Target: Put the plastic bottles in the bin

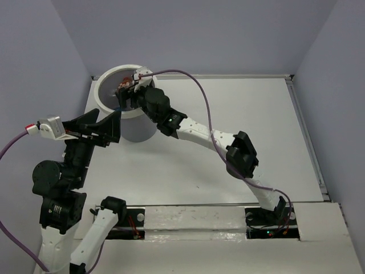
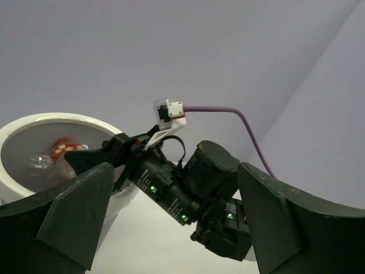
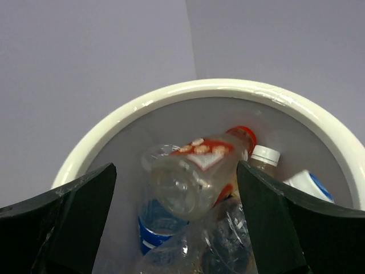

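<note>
Your right fingers (image 3: 63, 222) stand apart over the bin (image 3: 188, 91), with the red-labelled bottle (image 3: 199, 171) loose inside. Lift them straight up. Your left fingers (image 2: 74, 217) are apart too.

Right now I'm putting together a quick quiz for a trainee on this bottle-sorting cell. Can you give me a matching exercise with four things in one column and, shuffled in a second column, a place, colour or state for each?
Column one
1. bin
2. red-labelled bottle
3. left gripper
4. right gripper

Column two
A. open, above the bin's mouth
B. white rim, grey inside
C. open and empty, beside the bin
D. lying on top of the other bottles

Pairs: 1-B, 2-D, 3-C, 4-A
</note>
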{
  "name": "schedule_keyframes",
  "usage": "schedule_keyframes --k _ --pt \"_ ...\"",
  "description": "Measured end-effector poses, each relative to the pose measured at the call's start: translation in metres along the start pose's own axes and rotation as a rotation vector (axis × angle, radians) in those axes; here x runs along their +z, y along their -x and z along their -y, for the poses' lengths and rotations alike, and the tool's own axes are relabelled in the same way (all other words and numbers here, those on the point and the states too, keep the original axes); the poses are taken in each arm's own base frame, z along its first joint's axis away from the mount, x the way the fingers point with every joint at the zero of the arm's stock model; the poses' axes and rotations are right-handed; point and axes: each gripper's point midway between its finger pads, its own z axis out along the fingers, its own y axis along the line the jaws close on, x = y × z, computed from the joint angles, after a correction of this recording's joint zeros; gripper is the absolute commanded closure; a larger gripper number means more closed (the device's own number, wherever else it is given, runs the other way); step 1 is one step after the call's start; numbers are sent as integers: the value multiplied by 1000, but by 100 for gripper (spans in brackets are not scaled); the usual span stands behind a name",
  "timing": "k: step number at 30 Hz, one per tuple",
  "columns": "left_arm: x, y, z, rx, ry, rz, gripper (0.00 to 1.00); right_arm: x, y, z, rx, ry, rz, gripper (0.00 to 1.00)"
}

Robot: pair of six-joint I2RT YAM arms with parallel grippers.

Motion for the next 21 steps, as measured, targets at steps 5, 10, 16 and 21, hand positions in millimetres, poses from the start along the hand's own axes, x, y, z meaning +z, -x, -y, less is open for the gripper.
schedule_keyframes --k 5,10,16,21 --pt "2 3 -3 4 27 -3 1 -21 44 -3 33 20 46 12" --pt "4 5 -10 23 71 -11 1 -62 129 -13 81 77 161 18" --pt "3 6 -14 45 94 -24 1 -139 156 7 82 101 147 100" --pt "-7 8 -12 53 88 -23 1 -235 171 37 107 108 137 98"
